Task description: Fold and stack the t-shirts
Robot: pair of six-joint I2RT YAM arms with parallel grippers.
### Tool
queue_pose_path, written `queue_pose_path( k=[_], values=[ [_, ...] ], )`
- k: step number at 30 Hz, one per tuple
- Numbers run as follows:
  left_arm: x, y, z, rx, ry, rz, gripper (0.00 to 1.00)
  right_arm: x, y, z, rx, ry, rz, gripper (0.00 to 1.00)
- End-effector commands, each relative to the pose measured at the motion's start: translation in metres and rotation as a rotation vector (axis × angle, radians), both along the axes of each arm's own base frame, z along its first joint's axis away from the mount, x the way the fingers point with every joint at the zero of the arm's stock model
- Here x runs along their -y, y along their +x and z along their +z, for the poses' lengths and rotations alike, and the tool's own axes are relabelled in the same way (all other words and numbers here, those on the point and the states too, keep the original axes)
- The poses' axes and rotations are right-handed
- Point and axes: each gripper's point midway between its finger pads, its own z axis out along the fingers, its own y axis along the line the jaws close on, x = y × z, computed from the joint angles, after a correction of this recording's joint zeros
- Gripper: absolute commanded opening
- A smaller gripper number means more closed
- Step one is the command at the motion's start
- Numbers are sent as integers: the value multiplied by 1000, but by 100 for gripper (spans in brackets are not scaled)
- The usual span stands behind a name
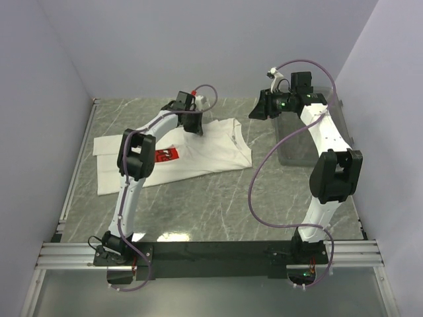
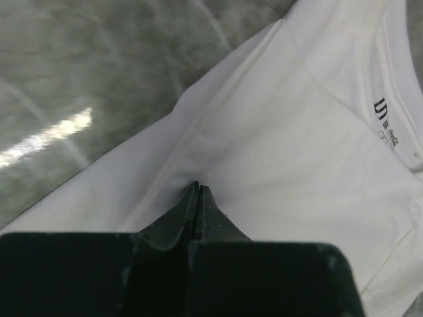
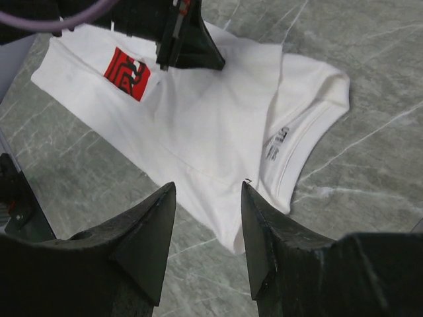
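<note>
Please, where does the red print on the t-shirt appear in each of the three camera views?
Top external: the red print lies left of centre, on the t-shirt.
Left wrist: not in it; only white cloth and table show.
Right wrist: upper left.
Shared landmark: the left gripper, its tips closed on the cloth in all three.

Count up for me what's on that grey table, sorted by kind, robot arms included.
white t-shirt: 1
clear bin: 1
robot arms: 2, the left arm and the right arm
Total: 4
</note>
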Motion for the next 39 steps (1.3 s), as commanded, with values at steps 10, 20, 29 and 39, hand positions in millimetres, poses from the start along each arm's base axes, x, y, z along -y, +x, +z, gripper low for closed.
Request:
queue_pose_path(
  k=[10,20,29,39],
  values=[
    [-167,49,-23,-118,64,649,0,4,-5,24,69,9,-7,51],
    [-170,75,20,-38,-89,622,7,-29,-30,-12,19,-70,170,52],
    [-170,66,192,319,-188,545,45,-159,-99,-62,22,-171,601,52],
    [-261,-87,341,673,-161,911,90,-318,-132,-95,-158,-115,496,49]
  ],
)
